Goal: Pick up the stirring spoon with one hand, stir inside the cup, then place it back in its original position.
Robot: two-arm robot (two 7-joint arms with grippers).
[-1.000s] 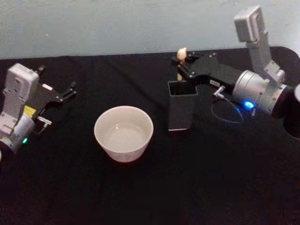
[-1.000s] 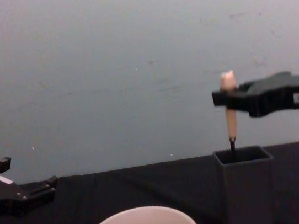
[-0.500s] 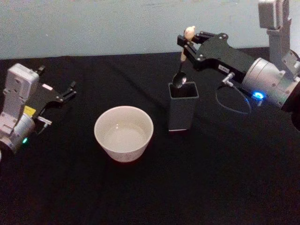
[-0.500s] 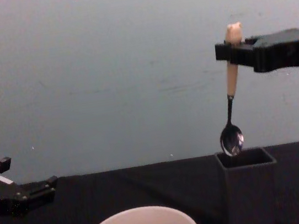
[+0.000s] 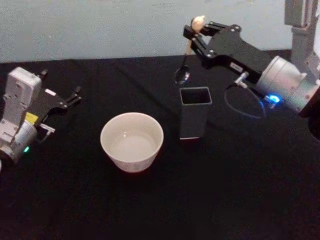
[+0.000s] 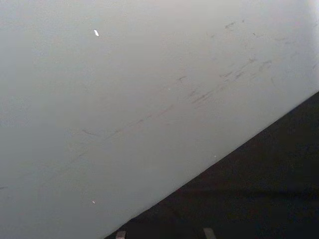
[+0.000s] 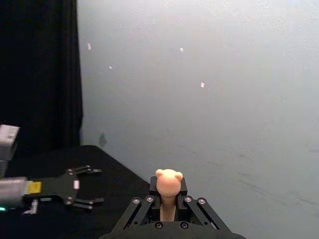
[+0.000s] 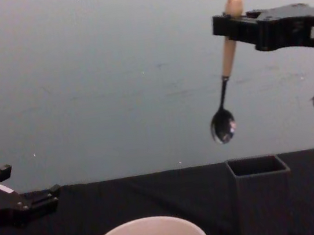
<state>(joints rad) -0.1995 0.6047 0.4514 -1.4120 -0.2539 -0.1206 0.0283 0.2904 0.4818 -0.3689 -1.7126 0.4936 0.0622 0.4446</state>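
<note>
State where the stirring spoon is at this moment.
In the chest view the stirring spoon hangs above the holder box, on the right, held by the right tool.

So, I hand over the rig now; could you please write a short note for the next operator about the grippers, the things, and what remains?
Right gripper: shut on the stirring spoon just under its knobbed top. The spoon hangs bowl down in the air, above the holder box and clear of its mouth.
Left gripper: open, idle, low at the left side of the table.
Cup: on the table, left of the holder box, not touching it.
Done: spoon picked up.
Left: carry it to the cup, stir inside, put it back in the holder box.
</note>
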